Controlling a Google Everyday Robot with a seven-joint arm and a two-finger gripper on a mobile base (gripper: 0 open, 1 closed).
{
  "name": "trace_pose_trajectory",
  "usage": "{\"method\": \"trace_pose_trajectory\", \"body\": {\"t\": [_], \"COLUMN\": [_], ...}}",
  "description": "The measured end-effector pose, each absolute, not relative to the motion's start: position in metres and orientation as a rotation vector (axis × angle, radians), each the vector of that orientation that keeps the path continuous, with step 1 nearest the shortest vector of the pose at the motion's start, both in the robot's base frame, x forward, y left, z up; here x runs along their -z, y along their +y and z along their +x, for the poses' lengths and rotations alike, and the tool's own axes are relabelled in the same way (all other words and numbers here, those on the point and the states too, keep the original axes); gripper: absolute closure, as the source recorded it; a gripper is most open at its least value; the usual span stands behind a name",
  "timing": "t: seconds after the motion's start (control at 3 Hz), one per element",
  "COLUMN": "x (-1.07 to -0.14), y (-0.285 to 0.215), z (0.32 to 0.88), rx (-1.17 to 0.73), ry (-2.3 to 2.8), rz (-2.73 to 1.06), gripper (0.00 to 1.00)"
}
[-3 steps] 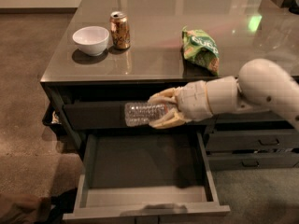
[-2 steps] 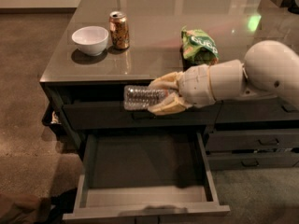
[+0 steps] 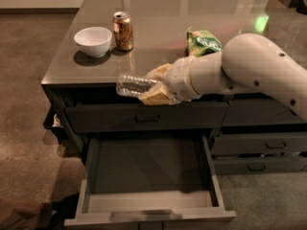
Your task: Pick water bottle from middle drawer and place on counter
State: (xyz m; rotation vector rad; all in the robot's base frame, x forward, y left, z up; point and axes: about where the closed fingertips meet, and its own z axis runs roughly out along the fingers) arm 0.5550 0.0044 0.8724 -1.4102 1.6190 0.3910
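My gripper (image 3: 152, 86) is shut on the water bottle (image 3: 133, 86), a clear ribbed plastic bottle held on its side. It hangs level with the front edge of the counter (image 3: 158, 28), just in front of the cabinet and above the open middle drawer (image 3: 148, 176). The drawer is pulled out and its dark floor shows nothing inside. My white arm (image 3: 240, 71) reaches in from the right.
On the counter stand a white bowl (image 3: 93, 40) and a gold-brown drink can (image 3: 123, 30) at the left, and a green snack bag (image 3: 204, 41) near my arm. Closed drawers with small handles (image 3: 259, 152) sit to the right.
My gripper has lifted the water bottle up from above the drawer to the height of the counter's front edge.
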Motion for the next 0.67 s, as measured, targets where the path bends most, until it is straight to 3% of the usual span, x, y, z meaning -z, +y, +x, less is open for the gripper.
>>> {"method": "trace_pose_trajectory", "body": {"t": [0.67], "x": [-0.8755], "y": [0.0069], "z": [0.5578], "rx": [-0.427], "ry": [1.672], "rz": [-1.341], "gripper": [1.0]}}
